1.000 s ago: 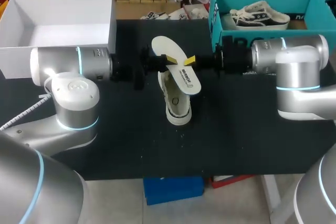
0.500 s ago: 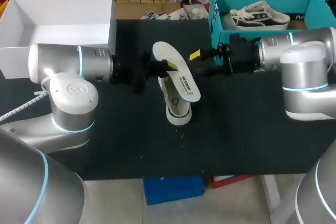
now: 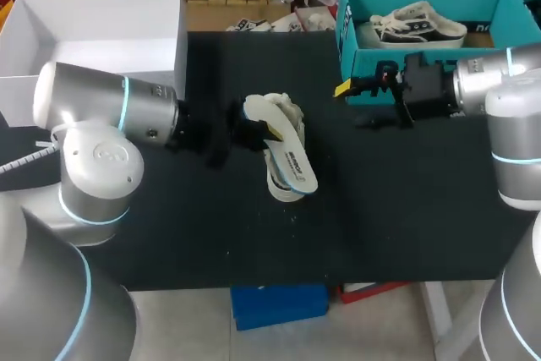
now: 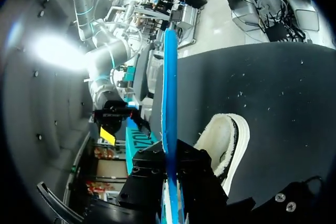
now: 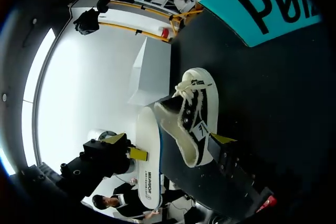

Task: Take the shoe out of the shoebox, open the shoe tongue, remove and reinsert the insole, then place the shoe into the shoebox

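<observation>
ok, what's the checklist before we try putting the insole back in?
1. Left gripper shut on the insole: ok.
2. Right gripper open, empty, apart from the insole: ok.
3. Shoe resting on the table, right by the insole: ok.
4. Shoe braced by a gripper: not ok, nothing holds it.
5. Tongue pulled open, opening clear: cannot tell.
6. Insole lined up with the opening: cannot tell.

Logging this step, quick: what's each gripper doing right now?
Left gripper: jaws shut on the insole.
Right gripper: jaws open, holding nothing.
</observation>
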